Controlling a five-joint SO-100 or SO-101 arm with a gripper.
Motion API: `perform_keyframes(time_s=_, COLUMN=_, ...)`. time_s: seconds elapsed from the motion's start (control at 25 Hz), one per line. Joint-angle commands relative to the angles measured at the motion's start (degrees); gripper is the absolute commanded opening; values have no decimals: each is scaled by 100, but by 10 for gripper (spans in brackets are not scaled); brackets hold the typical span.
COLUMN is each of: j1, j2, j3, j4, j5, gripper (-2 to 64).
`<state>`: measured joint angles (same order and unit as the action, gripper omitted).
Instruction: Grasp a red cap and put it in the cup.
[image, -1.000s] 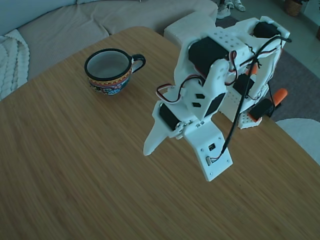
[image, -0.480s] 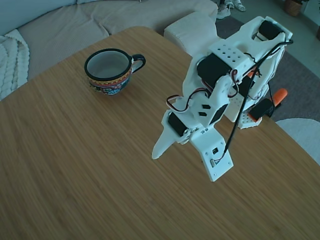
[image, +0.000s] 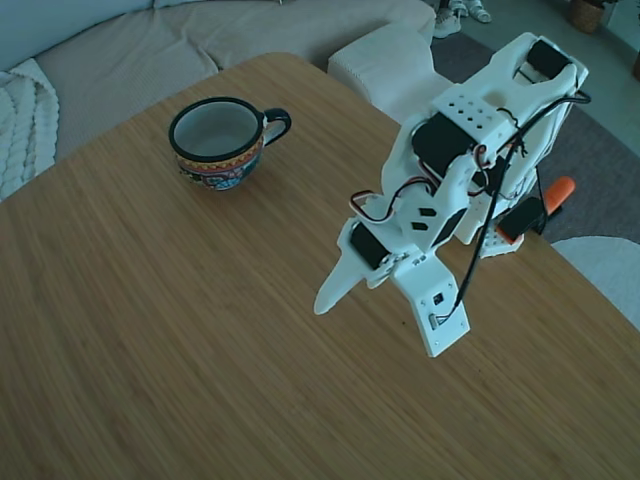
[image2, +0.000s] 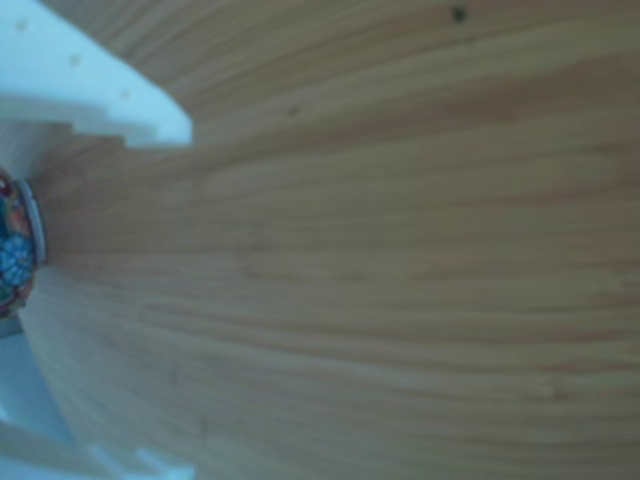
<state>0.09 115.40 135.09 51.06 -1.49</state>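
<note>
Since the earlier frames the white arm has drawn back toward the right and far side of the table in the fixed view, its gripper now lying further right and lower in the picture than a second ago, while the cup has stayed put at the far left of the wooden table. The arm folds down from its base at the right table edge, wrist angled toward the near left, gripper hanging above bare wood well apart from the cup. Its fingers stand spread, holding nothing. The other view shows blurred wood grain, white finger parts and a sliver of the cup's patterned band at the left edge. The red cap shows in neither picture.
</note>
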Motion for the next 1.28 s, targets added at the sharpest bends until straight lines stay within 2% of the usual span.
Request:
perform_keyframes(time_s=0.0, j1=18, j2=334, j3=62, j4=-53, j5=0, gripper=397)
perform_keyframes(time_s=0.28, j1=-9, j2=633, j3=316, j4=-70, j5=0, gripper=397)
perform_keyframes(time_s=0.4, j1=-9, j2=650, j3=413, j4=-220, j5=-9, gripper=397)
perform_keyframes(time_s=1.24, j1=26, j2=650, j3=598, j4=-325, j5=35, gripper=398)
